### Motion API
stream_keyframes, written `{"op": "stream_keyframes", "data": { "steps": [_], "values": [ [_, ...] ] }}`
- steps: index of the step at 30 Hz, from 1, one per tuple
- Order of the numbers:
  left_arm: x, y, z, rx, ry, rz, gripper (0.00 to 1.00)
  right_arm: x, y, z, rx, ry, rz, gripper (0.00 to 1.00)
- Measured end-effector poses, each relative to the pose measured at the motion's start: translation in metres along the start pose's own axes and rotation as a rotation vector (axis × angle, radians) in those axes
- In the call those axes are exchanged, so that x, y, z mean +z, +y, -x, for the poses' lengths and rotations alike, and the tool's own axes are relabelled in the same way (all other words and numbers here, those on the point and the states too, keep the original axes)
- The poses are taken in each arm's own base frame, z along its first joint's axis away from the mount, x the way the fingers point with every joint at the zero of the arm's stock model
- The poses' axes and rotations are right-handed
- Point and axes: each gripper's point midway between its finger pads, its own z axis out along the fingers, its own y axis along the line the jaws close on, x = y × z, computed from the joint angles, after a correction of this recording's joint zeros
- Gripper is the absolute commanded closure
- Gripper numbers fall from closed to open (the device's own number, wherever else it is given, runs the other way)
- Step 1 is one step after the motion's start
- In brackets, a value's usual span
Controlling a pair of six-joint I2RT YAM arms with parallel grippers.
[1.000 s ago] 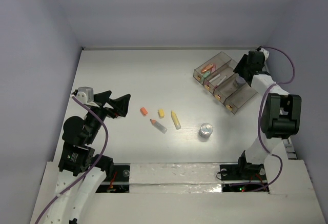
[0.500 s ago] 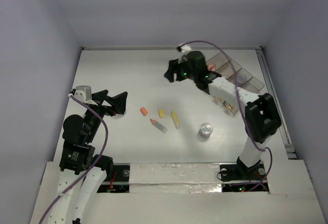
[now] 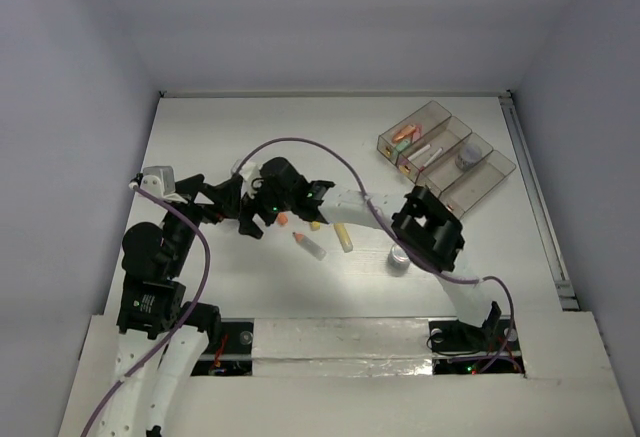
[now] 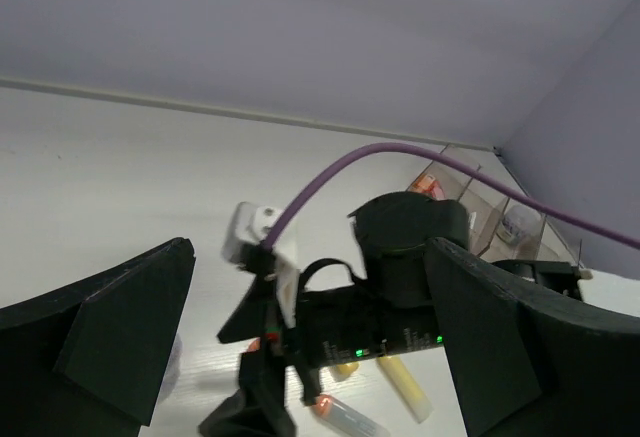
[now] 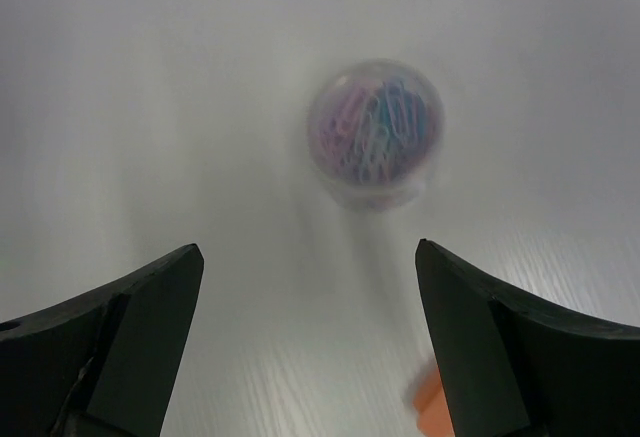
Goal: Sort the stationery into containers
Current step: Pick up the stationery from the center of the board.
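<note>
The white table [image 3: 200,127] is closed in by grey walls on its far and left sides. A broad stretch of bare surface runs left from the row of bins [image 3: 485,179], which sits by the far right corner.

Left of the bins and nearer the arm bases, the two grippers crowd one patch. The right arm [image 3: 370,207] reaches across the whole table, and its purple cable [image 3: 300,143] arcs above it. The right gripper [image 5: 308,249] has its fingers spread wide and holds nothing. It points toward a round paper-clip tin [image 5: 375,132], which is blurred in the wrist view and hidden in the top view. The left gripper [image 4: 310,252] is also spread wide and empty, and it faces the right gripper's black body close in front.

An orange bit [image 3: 283,219], a yellow bit [image 3: 315,224], a yellow marker [image 3: 343,235] and an orange-tipped marker [image 3: 308,245] lie loose just bin-side of the grippers, partly under the right arm. A silver tin [image 3: 399,260] sits closer to the bins, half covered by that arm's elbow.

The bins hold small pink, orange and green pieces, a pale pen and a tin, all too small to make out clearly.
</note>
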Motion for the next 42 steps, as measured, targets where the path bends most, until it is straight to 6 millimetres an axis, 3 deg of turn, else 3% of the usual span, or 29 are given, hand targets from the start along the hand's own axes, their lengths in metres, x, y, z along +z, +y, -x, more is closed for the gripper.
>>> {"op": "stream_keyframes", "data": {
  "steps": [5, 16, 20, 27, 30, 31, 32, 42],
  "values": [
    [0.0, 0.001, 0.0, 0.003, -0.002, 0.007, 0.01, 0.039, 0.011, 0.008, -0.082, -0.003, -0.014, 0.07],
    [0.0, 0.002, 0.001, 0.005, -0.005, 0.012, 0.01, 0.073, -0.016, -0.02, -0.059, 0.028, -0.114, 0.1],
    [0.0, 0.002, 0.001, 0.005, -0.005, 0.012, 0.01, 0.08, -0.02, -0.016, -0.045, -0.003, -0.129, 0.14],
    [0.0, 0.002, 0.001, 0.005, -0.004, 0.011, 0.01, 0.082, -0.018, 0.014, -0.022, -0.095, -0.128, 0.17],
    [0.0, 0.002, 0.001, 0.005, -0.003, 0.008, 0.01, 0.082, -0.017, 0.023, -0.015, -0.121, -0.125, 0.27],
    [0.0, 0.002, 0.001, 0.005, -0.003, 0.007, 0.01, 0.082, -0.017, 0.025, -0.014, -0.128, -0.125, 0.37],
    [0.0, 0.002, 0.001, 0.005, -0.003, 0.007, 0.01, 0.082, -0.017, 0.026, -0.014, -0.13, -0.125, 0.4],
    [0.0, 0.001, 0.0, 0.005, -0.002, 0.005, 0.01, 0.082, -0.025, 0.028, -0.007, -0.149, -0.173, 0.5]
  ]
}}
